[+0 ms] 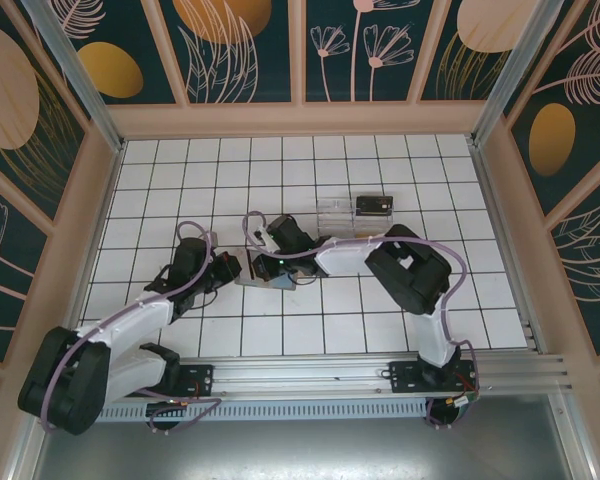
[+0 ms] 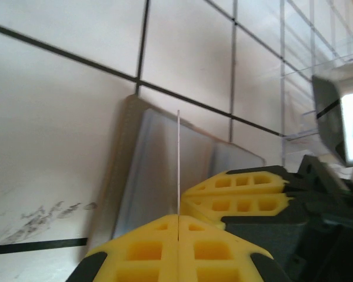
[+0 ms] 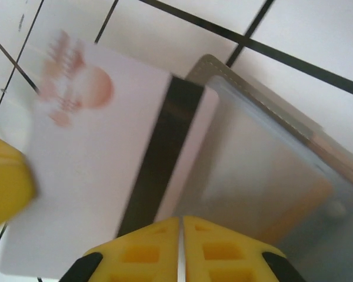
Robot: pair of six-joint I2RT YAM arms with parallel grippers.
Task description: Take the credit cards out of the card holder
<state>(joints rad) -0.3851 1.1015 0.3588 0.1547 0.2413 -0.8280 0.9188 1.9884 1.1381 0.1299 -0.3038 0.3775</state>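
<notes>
From my seat, nearest are the two arm bases on the aluminium rail (image 1: 310, 375), and both arms reach in toward the middle of the white tiled table (image 1: 180, 160). The left gripper (image 2: 177, 222) has its yellow pads pressed flat together on a credit card (image 3: 88, 170). From its own wrist camera the card is just a thin white line standing straight up between the pads. The right wrist camera shows its face, which is white with a blurred reddish mark and a dark stripe, and one of the left arm's yellow fingers (image 3: 6, 182) sits at its edge. The card's striped side overlaps the corner of the card holder (image 3: 265, 170) – I cannot tell whether it is fully clear of the pocket. The holder lies open and flat on the tiles between the two grippers, blue-grey inside with a stitched grey rim. The right gripper (image 3: 180, 226) hovers low over it from the other side with its jaws narrow, only a hairline slit between the pads, and I see nothing held there. Further back, well apart from the holder, a clear tray (image 1: 335, 212) stands on the tiles with a dark card (image 1: 373, 207) at its right end.
</notes>
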